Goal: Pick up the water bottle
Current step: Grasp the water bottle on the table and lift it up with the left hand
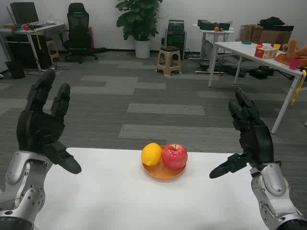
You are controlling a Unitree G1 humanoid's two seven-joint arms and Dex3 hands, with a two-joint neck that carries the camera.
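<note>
No water bottle shows anywhere in the head view. My left hand (44, 125) is raised over the table's left side, fingers spread upward and thumb pointing inward, holding nothing. My right hand (248, 136) is raised over the right side in the same way, fingers apart and empty. Between the two hands, near the far edge of the white table (110, 201), an orange plate (163, 171) carries a yellow lemon (151, 154) and a red apple (174, 156).
Beyond the table lies grey carpet floor. A beige stool (169, 60), a black office chair (76, 31), a potted plant (140, 24) and desks stand far back. Another white table (249, 50) with boxes stands at the right.
</note>
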